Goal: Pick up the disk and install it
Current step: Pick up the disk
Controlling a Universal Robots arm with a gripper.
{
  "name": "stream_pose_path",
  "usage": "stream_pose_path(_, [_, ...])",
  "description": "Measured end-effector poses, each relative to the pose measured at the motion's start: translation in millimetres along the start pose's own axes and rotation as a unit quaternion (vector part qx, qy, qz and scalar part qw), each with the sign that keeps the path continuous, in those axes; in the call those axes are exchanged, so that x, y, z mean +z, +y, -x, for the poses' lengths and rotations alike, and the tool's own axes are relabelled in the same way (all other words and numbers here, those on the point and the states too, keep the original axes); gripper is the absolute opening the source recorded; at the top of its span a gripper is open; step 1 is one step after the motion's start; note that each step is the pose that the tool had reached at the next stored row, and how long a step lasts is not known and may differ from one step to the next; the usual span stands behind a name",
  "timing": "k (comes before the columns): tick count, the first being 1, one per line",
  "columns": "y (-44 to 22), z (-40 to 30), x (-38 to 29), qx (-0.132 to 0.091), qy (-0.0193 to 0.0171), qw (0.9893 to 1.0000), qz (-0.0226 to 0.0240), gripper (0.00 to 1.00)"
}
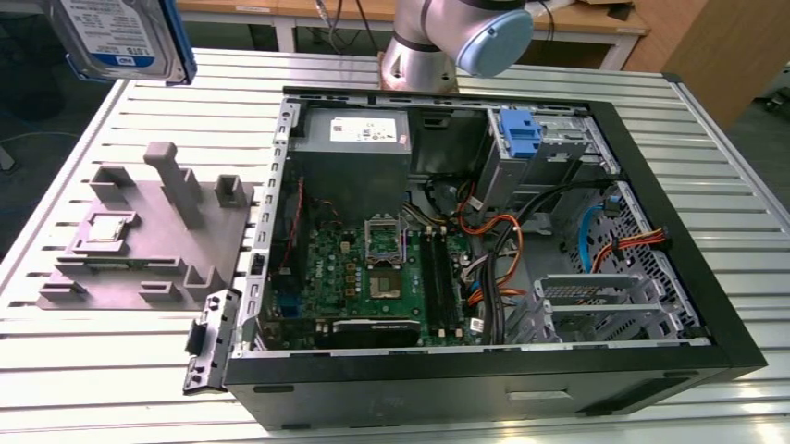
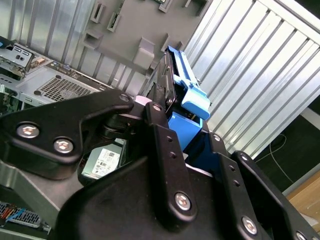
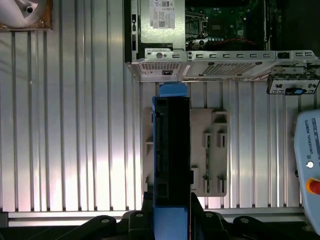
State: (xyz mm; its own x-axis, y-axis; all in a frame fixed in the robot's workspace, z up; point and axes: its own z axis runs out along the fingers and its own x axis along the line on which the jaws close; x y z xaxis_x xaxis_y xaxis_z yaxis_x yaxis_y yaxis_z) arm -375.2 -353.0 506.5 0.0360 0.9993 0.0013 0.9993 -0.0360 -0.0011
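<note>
Hand [image 3: 171, 202] grips disk [image 3: 171, 145] edge-on, most of it protruding fwd.

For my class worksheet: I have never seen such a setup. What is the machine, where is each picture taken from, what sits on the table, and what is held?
It is one robot arm ending in a claw. The exterior view comes from a camera off the arm; both wrist views come from cameras riding on it. On the slatted metal table lie an open computer case and a grey holder block. The claw is shut on the disk, a blue-framed hard drive, held up off the table.
</note>
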Motion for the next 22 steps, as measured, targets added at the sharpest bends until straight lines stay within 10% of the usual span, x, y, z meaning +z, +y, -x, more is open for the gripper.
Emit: stream_pose_path(22, [19.2,-0.7,0.0,0.000,0.0000,1.0000,0.0000,0.37])
